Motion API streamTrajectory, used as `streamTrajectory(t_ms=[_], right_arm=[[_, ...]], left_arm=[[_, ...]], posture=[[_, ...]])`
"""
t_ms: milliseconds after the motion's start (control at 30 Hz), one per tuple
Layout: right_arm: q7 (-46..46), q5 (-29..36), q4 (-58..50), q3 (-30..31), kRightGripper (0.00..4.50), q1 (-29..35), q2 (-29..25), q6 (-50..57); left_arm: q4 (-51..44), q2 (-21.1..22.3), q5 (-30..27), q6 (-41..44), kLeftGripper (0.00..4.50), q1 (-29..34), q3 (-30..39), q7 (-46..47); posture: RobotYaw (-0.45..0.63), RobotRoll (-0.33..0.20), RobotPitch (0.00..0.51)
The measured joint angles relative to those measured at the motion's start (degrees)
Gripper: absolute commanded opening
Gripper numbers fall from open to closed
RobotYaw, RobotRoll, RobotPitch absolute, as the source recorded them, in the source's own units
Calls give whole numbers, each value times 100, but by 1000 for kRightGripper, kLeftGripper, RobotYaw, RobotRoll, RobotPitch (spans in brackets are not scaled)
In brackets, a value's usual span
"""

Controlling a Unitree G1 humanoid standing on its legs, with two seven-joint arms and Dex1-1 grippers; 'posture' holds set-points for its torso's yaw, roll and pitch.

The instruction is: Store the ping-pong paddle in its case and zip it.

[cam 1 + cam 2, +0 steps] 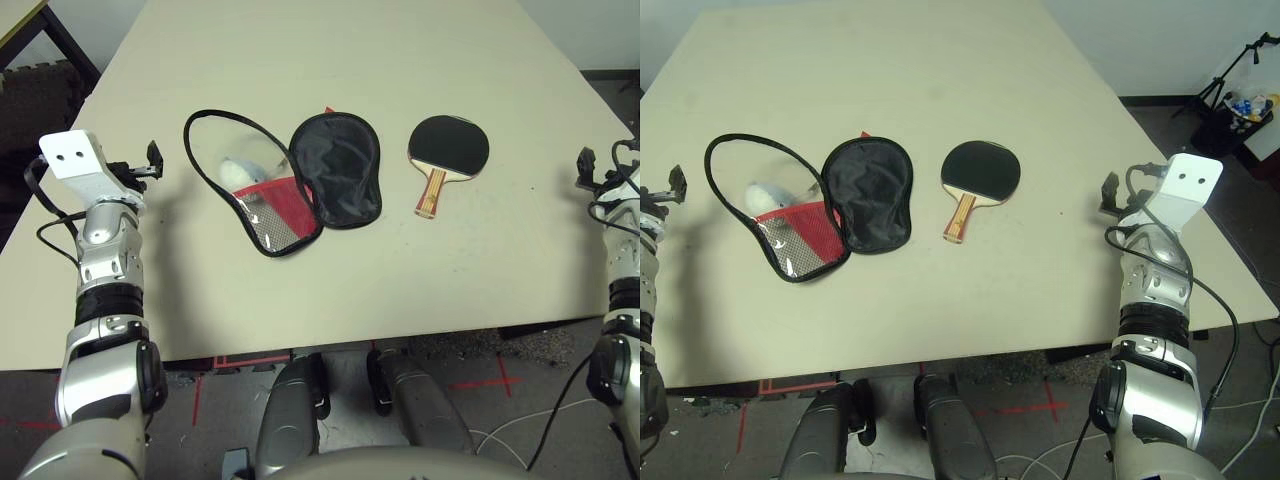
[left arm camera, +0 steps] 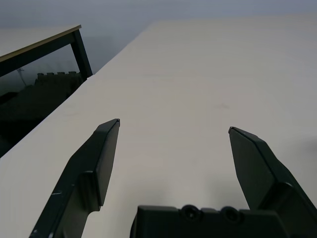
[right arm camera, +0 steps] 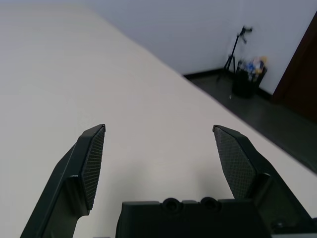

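Black-faced, the paddle [image 1: 981, 170] lies right of the open case [image 1: 868, 195], handle toward the table's [image 1: 970, 310] near edge. I judge my right gripper [image 3: 159, 126] nearer; its 2 fingers stand wide apart, holding nothing.

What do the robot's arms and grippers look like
Silver jointed forearms with black bands, a white wrist bracket bearing two dark holes, and loose black cables. Both the left gripper and right gripper have two angular black fingers, tapering toward the tips.

Paddle [image 1: 449, 144]: matt black rubber face, wooden handle. Case [image 1: 278, 217]: black fabric, mesh, glossy clear plastic. Table [image 1: 330, 290]: smooth, matt.
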Motion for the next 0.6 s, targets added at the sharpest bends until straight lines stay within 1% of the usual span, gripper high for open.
streamTrajectory(t_ms=[167,200,267,333,400,500,533,600], right_arm=[[-4,36,60,-140,4500,35,-34,-81],[-6,59,8,-158,4500,65,-35,0],[-33,71,-174,-162,4500,98,-60,324],[-102,108,-506,-163,4500,109,-125,823],[-170,214,-1145,-161,4500,160,-230,1632],[-445,480,-2398,-198,4500,210,-312,3136],[-611,615,-2823,-231,4500,196,-285,3727],[-1060,932,-3737,-380,4500,41,-35,5270]], left_arm=[[19,-137,-4,0,4480,-40,-6,40],[53,-150,-5,0,4480,-83,-11,33],[155,-126,-5,5,4480,-247,-25,-57],[286,-11,-5,24,4480,-515,-37,-231],[467,202,-3,82,4480,-827,-69,-517],[651,468,1,226,4480,-1268,-217,-1081],[727,524,4,310,4480,-1432,-303,-1334],[900,631,29,546,4480,-1785,-545,-2023]], posture=[[-216,0,210],[-238,0,210],[-260,0,218],[-273,0,220],[-286,0,222],[-302,0,222],[-305,0,221],[-317,0,215]])
